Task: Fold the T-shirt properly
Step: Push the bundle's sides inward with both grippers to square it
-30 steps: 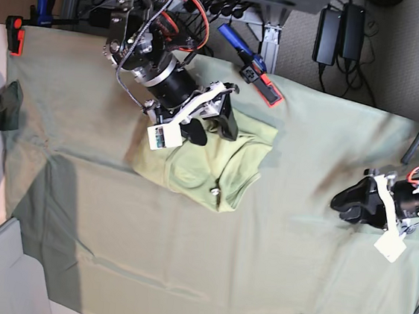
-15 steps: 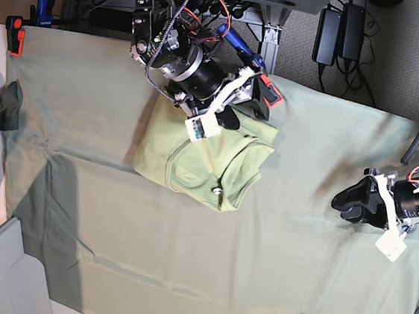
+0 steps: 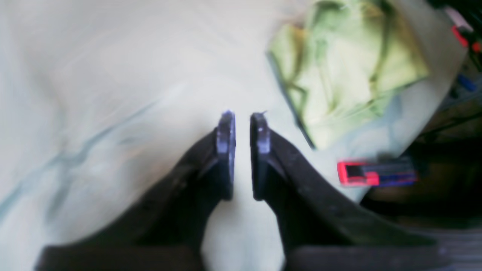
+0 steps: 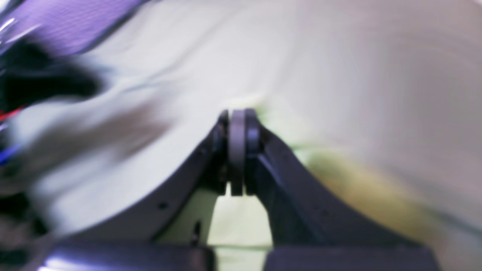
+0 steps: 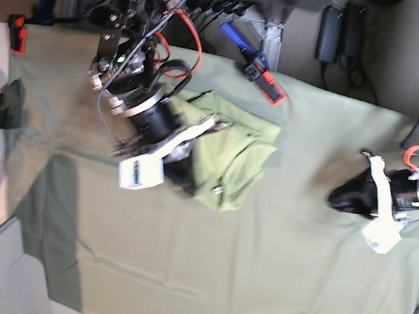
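Observation:
The pale yellow-green T-shirt (image 5: 240, 149) lies folded in a small bundle on the grey-green tablecloth (image 5: 258, 267), at the back middle. My right gripper (image 5: 186, 181) is high over the shirt's left part, and its arm hides that side. In the right wrist view it (image 4: 237, 116) is shut, with yellow-green cloth (image 4: 241, 222) under it; the blur hides whether it pinches cloth. My left gripper (image 5: 336, 200) hovers over bare tablecloth at the right, far from the shirt. In the left wrist view its jaws (image 3: 243, 120) stand a narrow gap apart and empty, with the shirt (image 3: 346, 67) beyond.
A red-and-blue clamp (image 5: 259, 72) grips the table's back edge just behind the shirt; it also shows in the left wrist view (image 3: 376, 173). Another clamp (image 5: 16, 32) sits at the back left corner. Cables and power bricks (image 5: 341, 32) lie behind the table.
My right arm has swung from the shirt's back edge to the left, and now lies over the shirt's left side. The left arm has barely moved.

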